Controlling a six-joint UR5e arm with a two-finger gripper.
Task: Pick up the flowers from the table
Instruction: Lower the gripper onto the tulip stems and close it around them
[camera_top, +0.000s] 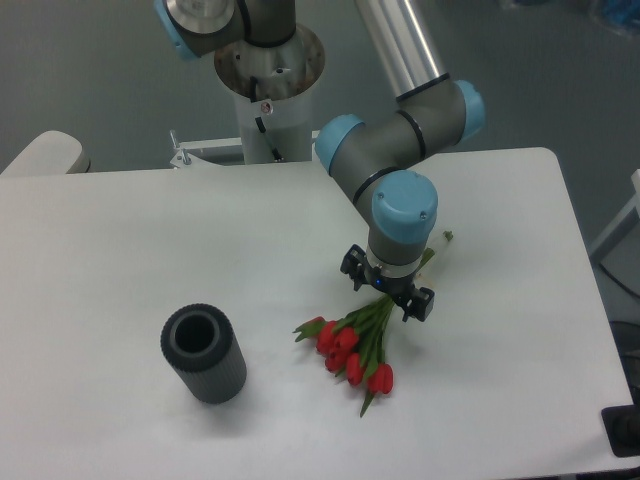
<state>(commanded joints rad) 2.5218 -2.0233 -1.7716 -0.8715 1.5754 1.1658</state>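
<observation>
**Gripper over the stems, flowers not yet lifted**

The flowers (355, 345) are lying flat on the desk (120, 250), right of centre, with the red heads pointing toward the near edge and the green stems running up and to the right. A stem tip is showing on the far side of the arm (400, 150), so the bunch is passing underneath the wrist. The gripper (388, 288) is hanging directly above the middle of the stems, and its two dark fingers (353, 266) are standing apart, one on each side of the stems, released and not gripping anything. Whether the tips are touching the desk I cannot tell from this angle.

As I judge it, the approach and the lining-up across the stems are looking close to done. What is left is the real work: lowering if needed, clenching on the stems, and raising the bunch clear of the desk. Nothing is showing the flowers off the surface yet.

A dark ribbed cylinder (204, 354) is standing well to the left, apart from the bunch and out of the gripper's way.
</observation>
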